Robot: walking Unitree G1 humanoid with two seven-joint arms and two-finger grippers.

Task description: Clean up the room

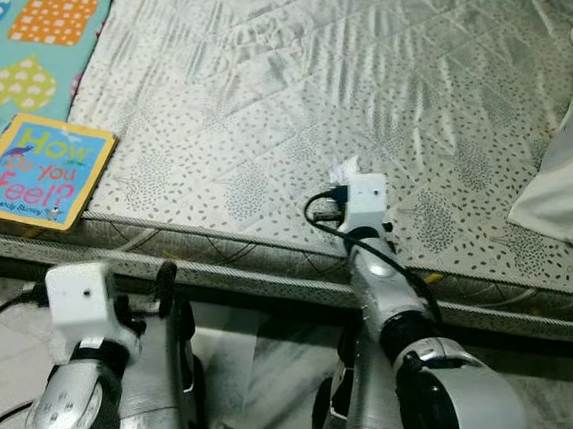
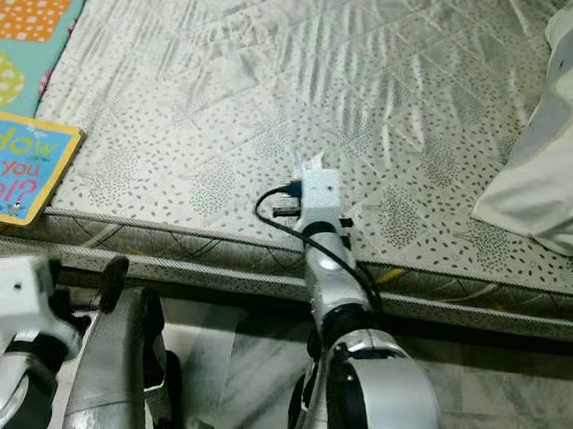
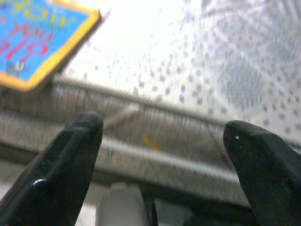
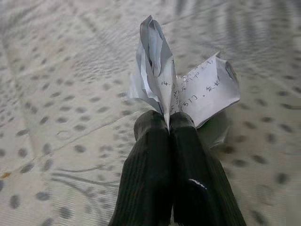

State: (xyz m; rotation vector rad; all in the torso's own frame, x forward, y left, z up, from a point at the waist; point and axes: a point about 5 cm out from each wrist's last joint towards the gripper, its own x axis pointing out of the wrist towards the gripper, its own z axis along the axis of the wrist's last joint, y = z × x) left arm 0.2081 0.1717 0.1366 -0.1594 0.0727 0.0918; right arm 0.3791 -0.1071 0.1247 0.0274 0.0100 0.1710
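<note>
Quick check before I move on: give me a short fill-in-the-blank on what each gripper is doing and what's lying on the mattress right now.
1. The right gripper is shut on a crumpled piece of ____ with handwriting on it.
2. The fingers of the left gripper are ____, holding nothing.
3. The book with the yellow border lies near the mattress corner on the robot's ____ side.
4. The white pillow lies on the robot's ____ side.

Missing words: paper; open; left; right

Spread fingers (image 3: 70, 155) — book (image 3: 37, 37), mattress (image 3: 211, 80)
</note>
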